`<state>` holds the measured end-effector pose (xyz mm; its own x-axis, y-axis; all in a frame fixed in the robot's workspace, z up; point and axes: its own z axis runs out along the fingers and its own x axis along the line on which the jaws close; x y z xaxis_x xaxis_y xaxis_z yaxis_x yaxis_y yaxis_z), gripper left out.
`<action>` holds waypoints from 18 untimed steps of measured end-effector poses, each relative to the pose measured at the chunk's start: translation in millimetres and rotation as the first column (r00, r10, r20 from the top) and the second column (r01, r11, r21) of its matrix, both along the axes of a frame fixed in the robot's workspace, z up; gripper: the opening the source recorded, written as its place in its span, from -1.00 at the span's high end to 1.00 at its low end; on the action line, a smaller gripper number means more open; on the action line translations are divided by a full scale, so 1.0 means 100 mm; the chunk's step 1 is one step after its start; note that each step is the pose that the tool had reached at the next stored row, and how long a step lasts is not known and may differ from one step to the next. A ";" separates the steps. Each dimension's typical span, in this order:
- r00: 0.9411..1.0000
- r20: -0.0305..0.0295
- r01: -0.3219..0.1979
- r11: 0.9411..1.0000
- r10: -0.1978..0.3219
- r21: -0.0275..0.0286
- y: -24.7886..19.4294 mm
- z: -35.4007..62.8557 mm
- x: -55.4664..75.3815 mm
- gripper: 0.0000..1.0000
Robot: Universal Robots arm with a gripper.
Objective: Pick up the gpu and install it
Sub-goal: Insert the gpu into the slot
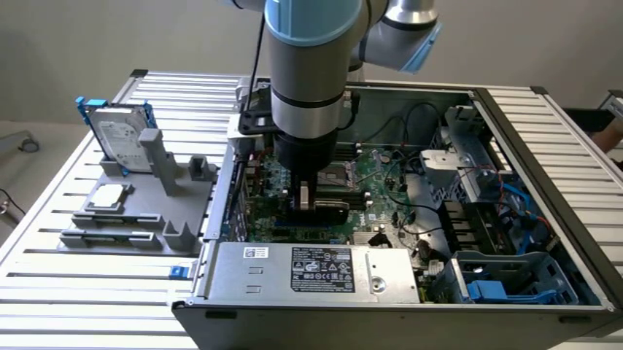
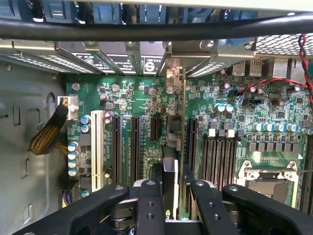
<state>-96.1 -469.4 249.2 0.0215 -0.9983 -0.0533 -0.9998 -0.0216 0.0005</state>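
Note:
My gripper (image 1: 314, 198) reaches straight down into the open computer case (image 1: 545, 131) from above. It is shut on the gpu (image 1: 317, 214), a dark card held upright just over the green motherboard (image 1: 375, 175). In the wrist view the gpu (image 2: 169, 164) appears edge-on between my two black fingers (image 2: 149, 203), and my gripper (image 2: 171, 200) pinches its near end. The card runs between the black expansion slots (image 2: 134, 152) and the memory slots (image 2: 215, 156), towards the rear slot openings (image 2: 171, 73). Whether its lower edge sits in a slot, I cannot tell.
Outside the case, at the exterior view's left, a grey fixture (image 1: 136, 211) carries a silver hard drive in a blue frame (image 1: 122, 135) and a square CPU chip (image 1: 107, 195). The power supply (image 1: 311, 266), a blue drive cage (image 1: 516, 281) and cables (image 1: 419, 211) crowd the case. A white slot (image 2: 97, 149) and the CPU socket (image 2: 266, 181) flank the card.

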 end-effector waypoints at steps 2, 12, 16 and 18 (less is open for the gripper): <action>1.000 -0.001 0.000 1.000 0.000 0.000 0.000 0.000 0.00 0.47; 1.000 -0.004 0.000 1.000 0.000 0.000 -0.003 -0.001 0.00 0.47; 1.000 -0.003 0.000 1.000 0.000 0.000 -0.003 -0.002 0.00 0.47; 1.000 -0.003 0.000 1.000 0.000 0.000 -0.003 -0.003 0.00 0.47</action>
